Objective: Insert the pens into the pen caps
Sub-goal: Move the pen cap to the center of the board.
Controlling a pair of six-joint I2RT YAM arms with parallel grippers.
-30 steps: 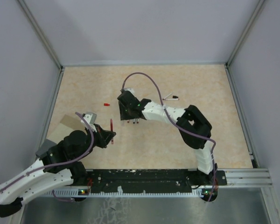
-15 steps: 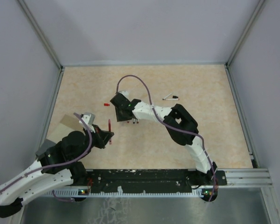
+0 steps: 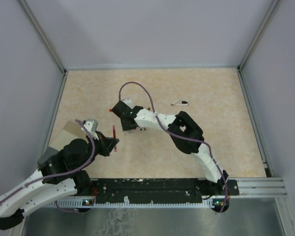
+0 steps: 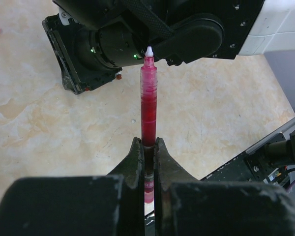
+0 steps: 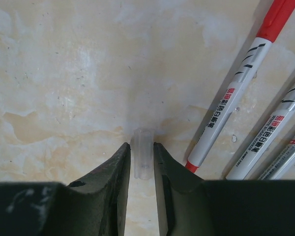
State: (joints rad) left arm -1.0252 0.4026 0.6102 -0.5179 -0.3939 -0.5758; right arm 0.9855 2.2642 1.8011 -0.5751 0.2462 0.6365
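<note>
My left gripper (image 4: 148,147) is shut on a translucent red pen (image 4: 148,108) that points away from it, white tip bare, toward the right arm's wrist (image 4: 103,49). From above, that pen (image 3: 115,133) is held over the table's left middle. My right gripper (image 5: 141,145) is down at the table with its jaws closing around a clear pen cap (image 5: 142,157). Three white-barrelled pens lie to its right, the nearest with a red cap (image 5: 236,93). A small red pen cap (image 3: 111,110) lies just left of the right wrist (image 3: 124,115).
A capped white pen with a black end (image 3: 179,103) lies beside another thin white stick at the back right. A beige card (image 3: 69,129) sits by the left arm. Grey walls enclose the table, with a metal rail (image 3: 187,187) along the near edge.
The right arm has swung left and its jaws have narrowed onto the clear cap. The left arm and its red pen shifted only slightly.
</note>
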